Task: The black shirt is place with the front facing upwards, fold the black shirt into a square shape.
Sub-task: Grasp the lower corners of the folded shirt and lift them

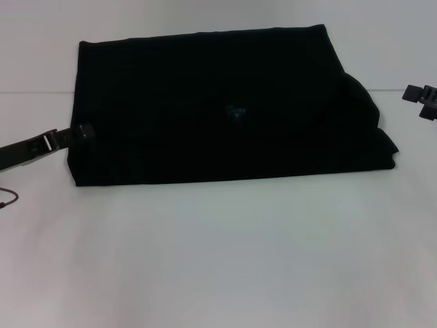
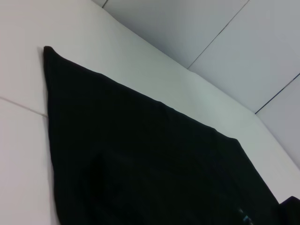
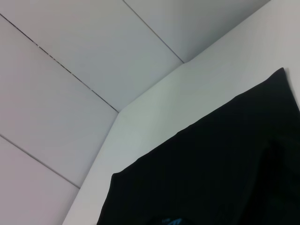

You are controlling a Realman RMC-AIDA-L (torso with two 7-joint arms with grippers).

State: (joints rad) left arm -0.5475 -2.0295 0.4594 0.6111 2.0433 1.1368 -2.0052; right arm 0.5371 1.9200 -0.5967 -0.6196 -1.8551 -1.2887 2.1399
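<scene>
Black shirt (image 1: 225, 109) lies at desk (image 1: 225, 260) far-centre, already doubled into wide rectangle, blue label (image 1: 235, 111) showing. Left pincer (image 1: 80, 131) at shirt's left edge; right pincer (image 1: 422, 98) apart, near desk right edge. Finger state of both: cannot tell. Judgement: one more side-to-side fold needed; grip both layers, align edges squarely.

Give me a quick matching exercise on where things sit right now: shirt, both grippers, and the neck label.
Things:
1. black shirt
2. left gripper
3. right gripper
4. blue neck label

Places:
A. at the shirt's left edge
B. off the shirt's right side, over bare table
C. near the middle of the folded cloth
D. folded into a wide rectangle on the white table

Pairs: 1-D, 2-A, 3-B, 4-C
</scene>
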